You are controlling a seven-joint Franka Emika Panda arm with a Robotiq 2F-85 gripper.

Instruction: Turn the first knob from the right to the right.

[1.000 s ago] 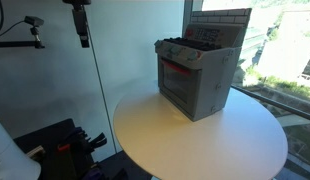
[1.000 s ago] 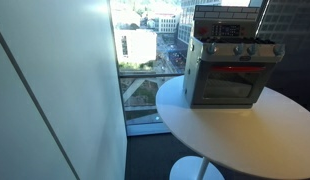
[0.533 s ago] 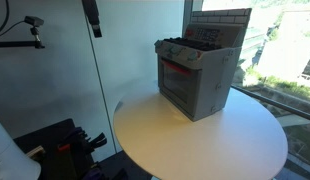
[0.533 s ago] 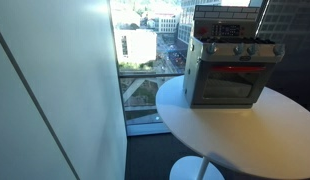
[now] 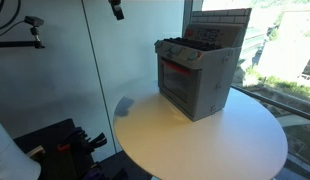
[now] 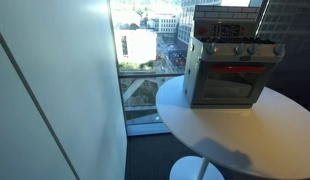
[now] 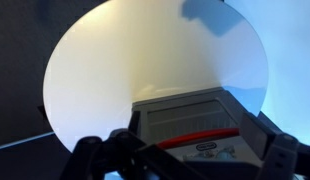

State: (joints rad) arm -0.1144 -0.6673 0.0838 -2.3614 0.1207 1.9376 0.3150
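Daylight comes through the tall window (image 5: 285,45) beside a round white table (image 5: 155,135), where a grey toy stove (image 5: 198,78) with a red-trimmed oven door stands on the window side of the top. The robot's black gripper (image 5: 116,9) hangs high above the table's other side, well apart from the stove. In the wrist view its two dark fingers (image 7: 90,157) are spread wide with nothing between them. A row of small knobs runs along the stove's upper front; the rightmost knob (image 6: 266,49) seems to sit by the corner, too small to read its setting. A soft shadow (image 5: 125,105) lies on the tabletop.
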